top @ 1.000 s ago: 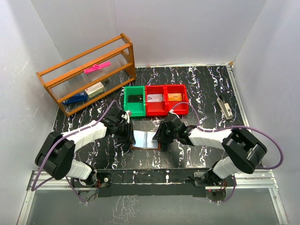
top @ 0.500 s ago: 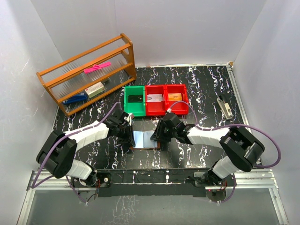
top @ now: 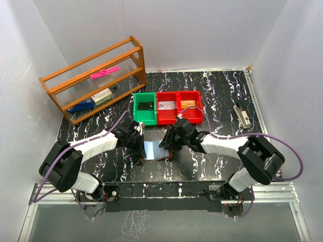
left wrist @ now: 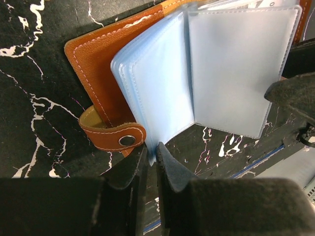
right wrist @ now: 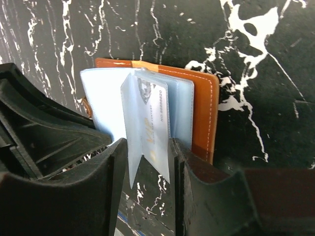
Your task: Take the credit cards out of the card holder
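Observation:
The card holder (top: 154,151) lies open on the black marble table between both arms, its brown leather cover (left wrist: 93,54) down and pale blue plastic sleeves (left wrist: 162,93) fanned upward. My left gripper (left wrist: 151,150) is shut on the lower edge of a few sleeves, beside the snap strap (left wrist: 114,136). My right gripper (right wrist: 147,147) stands open from the other side, with one raised sleeve between its fingers. That sleeve holds a pale credit card (right wrist: 152,123) with gold lettering. From above, the left gripper (top: 140,147) and right gripper (top: 166,143) flank the holder.
Behind the holder stand a green bin (top: 145,108) and two red bins (top: 179,107); a silver card (top: 166,105) and an orange card (top: 188,104) lie in the red ones. A wooden rack (top: 93,80) is at the back left, a stapler (top: 243,114) on the right.
My left gripper has closed on the sleeve edge. The right gripper has moved left and slightly away from the arm bases, over the open holder, and now has a sleeve between its fingers.

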`<state>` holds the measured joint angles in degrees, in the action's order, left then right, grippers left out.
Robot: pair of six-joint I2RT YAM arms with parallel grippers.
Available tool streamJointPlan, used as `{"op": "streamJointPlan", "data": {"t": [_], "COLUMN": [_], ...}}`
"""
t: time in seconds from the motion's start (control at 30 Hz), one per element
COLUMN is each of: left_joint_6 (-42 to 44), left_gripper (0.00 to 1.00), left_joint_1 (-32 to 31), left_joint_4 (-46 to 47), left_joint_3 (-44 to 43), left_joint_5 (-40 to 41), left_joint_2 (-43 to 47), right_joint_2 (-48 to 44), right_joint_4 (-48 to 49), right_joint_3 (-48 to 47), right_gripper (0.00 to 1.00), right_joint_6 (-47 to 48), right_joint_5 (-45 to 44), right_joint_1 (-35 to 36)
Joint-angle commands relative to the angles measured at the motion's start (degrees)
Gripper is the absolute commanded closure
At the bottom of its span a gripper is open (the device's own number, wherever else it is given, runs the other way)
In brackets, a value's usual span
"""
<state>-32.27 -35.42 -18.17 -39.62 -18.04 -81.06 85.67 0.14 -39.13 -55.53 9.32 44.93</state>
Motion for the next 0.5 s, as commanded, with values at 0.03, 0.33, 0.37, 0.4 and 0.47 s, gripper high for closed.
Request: {"op": "streamJointPlan", "data": {"t": [0.03,0.33,0.37,0.4,0.47], "left_joint_6": [-0.9,-1.5,-1.7,-1.8,-2.3], "left_gripper": [0.9,0.9,0.89,0.88,0.84], "left_joint_1": [-0.5,-0.6,-0.6,-0.6,-0.6], "left_joint_4": [0.9,1.0,0.9,0.7,-0.5], "left_joint_3": [0.4,0.3,0.3,0.3,0.1], "left_joint_5": [-0.7,0.1,0.4,0.9,3.0], "left_joint_2": [1.7,2.3,2.4,2.4,4.4], "right_joint_2": [0.8,0.8,0.7,0.5,0.2], "right_joint_4": [1.3,0.8,0.8,0.6,0.2], "right_joint_3": [-4.0,-4.4,-4.2,-4.0,-3.5], "right_gripper": [0.59,0.52,0.52,0.52,0.52], "right_joint_6": [2.3,2.7,2.5,2.5,2.2], "right_joint_5": [4.3,5.0,4.7,4.1,2.4], "right_joint_1": [0.2,0.2,0.2,0.2,0.2]}}
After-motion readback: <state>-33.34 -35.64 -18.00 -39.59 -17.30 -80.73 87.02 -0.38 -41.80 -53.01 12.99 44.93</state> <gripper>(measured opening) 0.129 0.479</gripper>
